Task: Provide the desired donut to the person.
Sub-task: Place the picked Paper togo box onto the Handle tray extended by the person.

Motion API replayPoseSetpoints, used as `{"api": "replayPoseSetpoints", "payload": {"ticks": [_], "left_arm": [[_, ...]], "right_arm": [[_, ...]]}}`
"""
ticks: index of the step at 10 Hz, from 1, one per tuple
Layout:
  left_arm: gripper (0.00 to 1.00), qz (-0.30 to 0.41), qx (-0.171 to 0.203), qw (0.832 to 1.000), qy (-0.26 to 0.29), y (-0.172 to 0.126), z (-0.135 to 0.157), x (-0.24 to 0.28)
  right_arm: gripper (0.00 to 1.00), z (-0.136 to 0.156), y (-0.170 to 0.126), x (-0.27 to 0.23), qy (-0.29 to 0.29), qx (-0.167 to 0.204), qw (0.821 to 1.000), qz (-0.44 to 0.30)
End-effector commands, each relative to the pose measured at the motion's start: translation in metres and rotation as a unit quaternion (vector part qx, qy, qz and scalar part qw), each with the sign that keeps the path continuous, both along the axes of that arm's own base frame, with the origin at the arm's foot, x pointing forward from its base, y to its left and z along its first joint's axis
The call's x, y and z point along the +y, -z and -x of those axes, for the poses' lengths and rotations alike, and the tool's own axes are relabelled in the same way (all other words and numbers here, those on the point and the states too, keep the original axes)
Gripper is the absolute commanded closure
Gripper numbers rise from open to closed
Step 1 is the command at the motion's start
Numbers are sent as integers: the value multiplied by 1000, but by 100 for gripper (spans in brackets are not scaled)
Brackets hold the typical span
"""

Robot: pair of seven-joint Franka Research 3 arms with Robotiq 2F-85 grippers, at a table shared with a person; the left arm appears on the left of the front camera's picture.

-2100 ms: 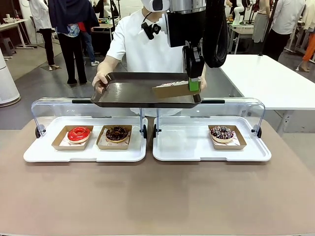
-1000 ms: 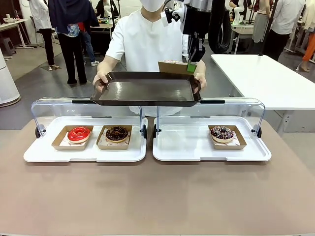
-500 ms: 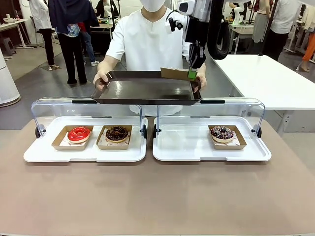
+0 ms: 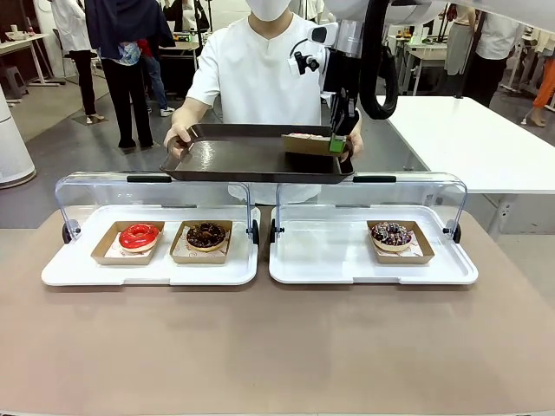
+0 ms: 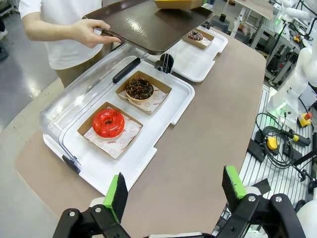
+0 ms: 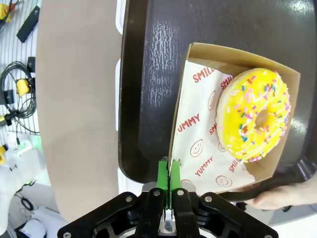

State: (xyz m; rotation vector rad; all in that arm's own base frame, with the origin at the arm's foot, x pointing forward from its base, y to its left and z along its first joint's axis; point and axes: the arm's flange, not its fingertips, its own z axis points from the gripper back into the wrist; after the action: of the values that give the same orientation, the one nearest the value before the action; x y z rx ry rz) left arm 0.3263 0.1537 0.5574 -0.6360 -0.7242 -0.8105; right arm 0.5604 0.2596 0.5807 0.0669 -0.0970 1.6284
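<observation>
Lowered to tray [image 4: 243,160]: box [image 6: 237,53] holding yellow donut [image 6: 253,115], right gripper [image 6: 169,171] pinching its wall; left gripper [image 5: 174,187] spread open, empty

Bright, sharp, tray [image 6: 158,59] glare, edges seemingly bowed

The front view sits raised above the near edge of the tan table [image 4: 277,347]. It faces straight across, at middle distance, toward the person in white [image 4: 260,69], who holds a dark brown rectangular tray [image 4: 234,158]. The left wrist view hangs high and well back, slanting down past the left gripper [image 5: 174,186] onto the white display tray with a clear hinged lid [image 5: 148,134]. The right wrist view looks straight down from very near, past the right gripper [image 6: 169,173], onto the dark tray and an open brown cardboard box [image 6: 233,52]. All three views share the dark tray. The front and left wrist views also share the display tray.
</observation>
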Motion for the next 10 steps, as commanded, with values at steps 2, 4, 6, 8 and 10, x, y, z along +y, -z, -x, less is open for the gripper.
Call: {"api": "replayPoseSetpoints", "payload": {"ticks": [2, 4, 6, 8, 10], "left_arm": [[0, 9, -8, 1000, 4, -1, -1, 0], [0, 9, -8, 1000, 4, -1, -1, 0], [0, 9, -8, 1000, 4, -1, -1, 0], [0, 9, -8, 1000, 4, -1, -1, 0], [0, 9, -8, 1000, 4, -1, -1, 0]], "right_arm": [[83, 1, 8, -3, -22, 15, 1000, 6], [26, 2, 8, -2, -28, 15, 999, 12], [0, 3, 6, 0, -30, 13, 999, 13], [7, 4, 6, 0, -30, 13, 999, 13], [0, 4, 5, -1, -29, 13, 999, 13]]}}
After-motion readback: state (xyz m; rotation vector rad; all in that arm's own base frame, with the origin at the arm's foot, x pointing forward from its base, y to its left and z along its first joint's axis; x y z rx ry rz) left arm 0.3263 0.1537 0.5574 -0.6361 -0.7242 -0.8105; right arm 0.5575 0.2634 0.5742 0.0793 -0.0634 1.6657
